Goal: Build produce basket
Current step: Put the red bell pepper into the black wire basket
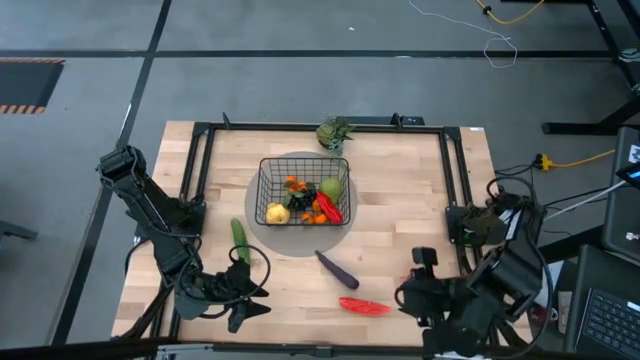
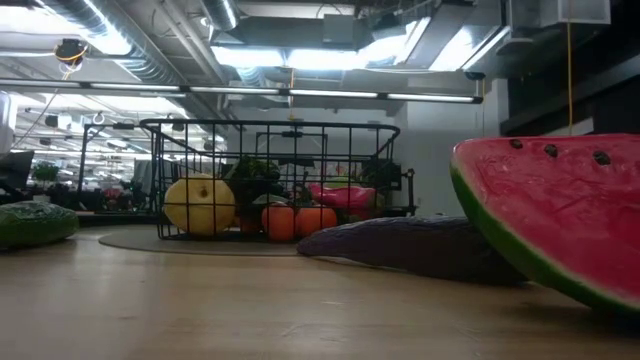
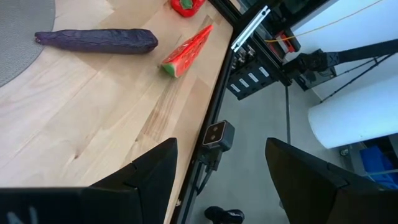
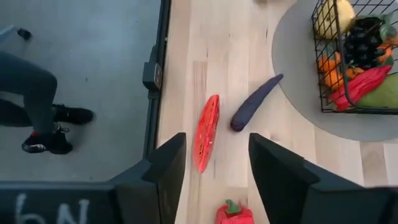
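The black wire basket (image 1: pixel 305 190) stands on a grey round mat (image 1: pixel 300 238) and holds a yellow pear (image 1: pixel 277 213), orange clusters (image 1: pixel 318 213), a red chili (image 1: pixel 330 207), a green pear (image 1: pixel 332 187) and dark grapes (image 1: pixel 300 198). A green cucumber (image 1: pixel 240 240), a purple eggplant (image 1: pixel 337 268) and a watermelon slice (image 1: pixel 363 306) lie on the table. A red pepper (image 4: pixel 234 213) lies close before my right gripper (image 1: pixel 404 294), which is open and empty at the near right. My left gripper (image 1: pixel 258 303) is open and empty near the front edge.
A leafy green bunch (image 1: pixel 334 131) lies behind the basket at the far edge. A black frame rail (image 1: pixel 452 170) runs round the table. A person's leg (image 4: pixel 37 93) stands on the floor off the table's near side.
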Available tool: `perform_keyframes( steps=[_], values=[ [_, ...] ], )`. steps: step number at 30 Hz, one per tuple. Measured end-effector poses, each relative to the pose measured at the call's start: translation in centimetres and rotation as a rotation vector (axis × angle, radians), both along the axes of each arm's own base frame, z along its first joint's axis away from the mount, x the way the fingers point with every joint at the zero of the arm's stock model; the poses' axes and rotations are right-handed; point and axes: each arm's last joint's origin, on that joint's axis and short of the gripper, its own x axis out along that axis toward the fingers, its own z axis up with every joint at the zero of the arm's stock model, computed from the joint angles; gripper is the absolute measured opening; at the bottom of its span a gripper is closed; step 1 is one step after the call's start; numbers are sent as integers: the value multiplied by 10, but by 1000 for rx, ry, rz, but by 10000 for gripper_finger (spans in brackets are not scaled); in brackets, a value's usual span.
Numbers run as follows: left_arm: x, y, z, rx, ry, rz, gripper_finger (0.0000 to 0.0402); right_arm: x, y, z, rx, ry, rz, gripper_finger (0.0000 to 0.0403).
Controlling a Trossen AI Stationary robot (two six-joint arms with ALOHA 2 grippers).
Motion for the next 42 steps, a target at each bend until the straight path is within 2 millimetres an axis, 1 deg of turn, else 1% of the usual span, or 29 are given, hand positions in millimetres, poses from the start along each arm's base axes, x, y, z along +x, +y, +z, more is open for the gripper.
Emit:
perform_keyframes(
  steps=[2, 4, 9, 12, 16, 19, 22, 25, 29, 34, 38, 42],
  values=[
    [0, 0, 0, 0, 0, 0, 240, -1, 0, -4, -9, 17, 3, 176],
    [0, 0, 0, 0, 0, 0, 240, -1, 0, -13, -26, 63, 13, 176],
    [0, 0, 0, 1, 0, 0, 240, -5, -5, -52, -70, 245, -24, 176],
    [0, 0, 0, 0, 0, 0, 240, -10, -11, -76, -98, 340, -85, 176],
    [0, 0, 0, 1, 0, 1, 240, -19, -20, -108, -191, 391, -180, 177],
    [1, 2, 0, 5, 3, 7, 240, -23, -26, -130, -214, 417, -246, 177],
    [3, 4, -2, 20, 15, 17, 240, -23, -25, -154, -174, 411, -266, 177],
    [5, 6, -2, 22, 16, 27, 240, -22, -22, -176, -107, 411, -236, 177],
    [8, 9, -3, 28, 21, 39, 240, -22, -21, -198, -69, 422, -227, 177],
    [8, 10, -3, 33, 25, 42, 240, -23, -22, -220, -53, 401, -218, 177],
    [8, 10, -3, 34, 26, 42, 240, -27, -27, -239, -57, 436, -199, 177],
    [8, 10, -3, 34, 26, 42, 240, -29, -29, -250, -43, 432, -199, 177]
  ],
)
